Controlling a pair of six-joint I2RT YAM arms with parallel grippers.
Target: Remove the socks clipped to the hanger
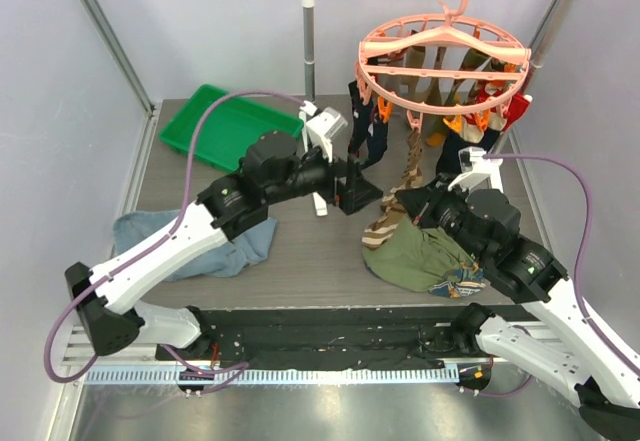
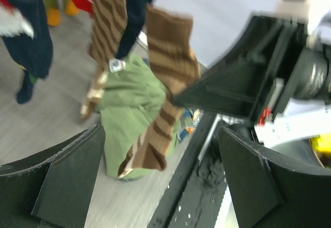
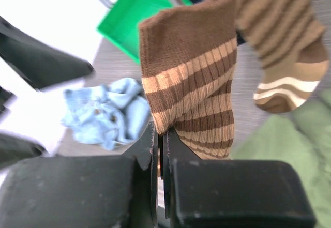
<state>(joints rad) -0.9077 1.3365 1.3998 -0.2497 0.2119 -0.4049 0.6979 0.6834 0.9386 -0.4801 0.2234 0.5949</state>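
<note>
The pink round hanger (image 1: 440, 56) hangs from the rail with several socks (image 1: 478, 101) clipped under its ring. My right gripper (image 3: 161, 135) is shut on the edge of a brown striped sock (image 3: 191, 78), which hangs free of the hanger, low over the table (image 1: 385, 223). My left gripper (image 2: 160, 181) stands wide open just left of it with nothing between its fingers (image 2: 67, 176); the same sock (image 2: 165, 93) dangles beyond its tips. A second brown striped sock (image 2: 106, 31) and a navy sock (image 2: 31, 36) hang behind.
An olive-green garment (image 1: 420, 256) lies on the table under the right arm. A blue denim garment (image 1: 215, 241) lies at the left, and a green tray (image 1: 225, 126) sits at the back left. The grey rail stand (image 1: 308, 41) holds the hanger.
</note>
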